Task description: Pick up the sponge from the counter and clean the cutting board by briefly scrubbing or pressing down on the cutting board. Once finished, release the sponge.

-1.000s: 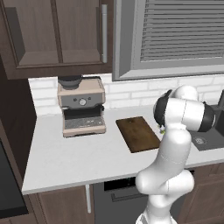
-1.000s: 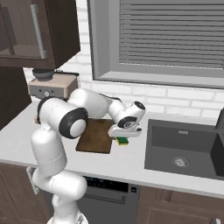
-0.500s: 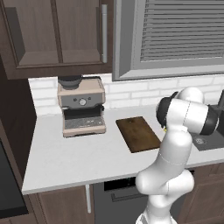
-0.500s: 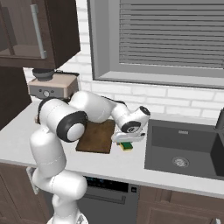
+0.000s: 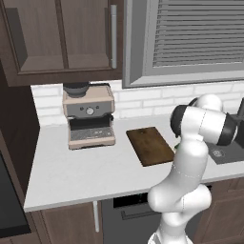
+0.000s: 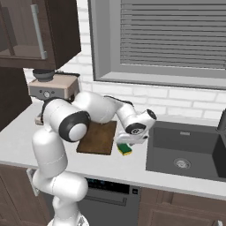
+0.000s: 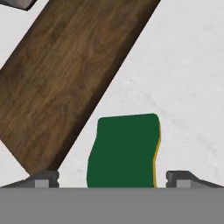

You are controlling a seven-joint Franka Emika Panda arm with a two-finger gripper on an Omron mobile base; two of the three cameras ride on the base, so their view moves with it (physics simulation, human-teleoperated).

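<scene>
Sponge (image 7: 124, 151) beside cutting board (image 7: 70, 74) edge, gripper (image 7: 113, 179) spread wide, straddling it, holding nothing.

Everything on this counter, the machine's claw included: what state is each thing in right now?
sponge: flat on the counter, green side up, between the open fingers, not gripped.
cutting board: flat on the counter beside the sponge, bare.
gripper: open, low over the sponge.
coffee machine: upright at the back wall.
sink: empty.
window blinds: shut.
cabinet door: closed.
</scene>
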